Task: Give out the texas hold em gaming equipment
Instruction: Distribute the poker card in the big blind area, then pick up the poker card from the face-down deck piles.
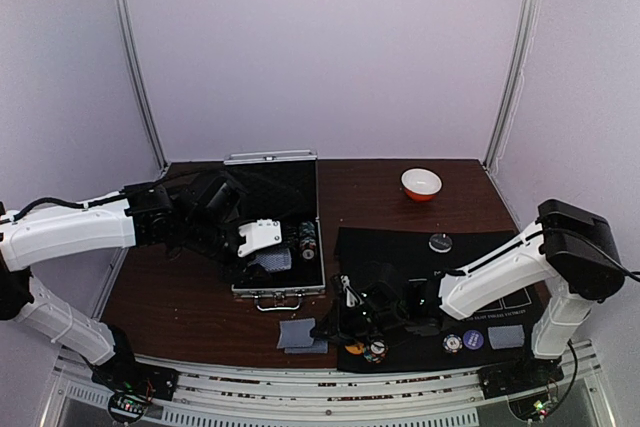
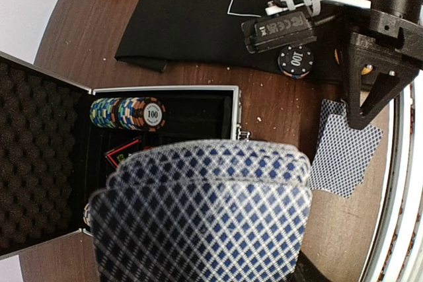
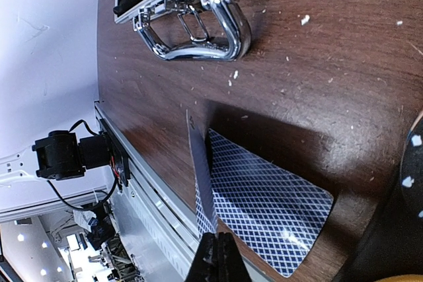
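The left gripper (image 1: 265, 247) holds a diamond-patterned card deck (image 2: 198, 216) over the foam-lined case (image 2: 39, 163). The right gripper (image 3: 217, 255), stretched toward nine o'clock, pinches one thin card (image 3: 200, 176) edgewise.

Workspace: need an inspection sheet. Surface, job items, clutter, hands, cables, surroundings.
Surface: brown table speckled with crumbs; black mat on its right half.
Job's things: chip row in the case; chip stack at the mat's near edge; face-down cards near the front edge; round discs on the mat.
Clutter: open silver case; orange-and-white bowl at the back.
Hands: left hand shut on a card deck over the case; right hand shut on one card, held on edge above the lying cards.
Cables: black cable arching over the left arm.
Surroundings: pale walls, metal corner posts.
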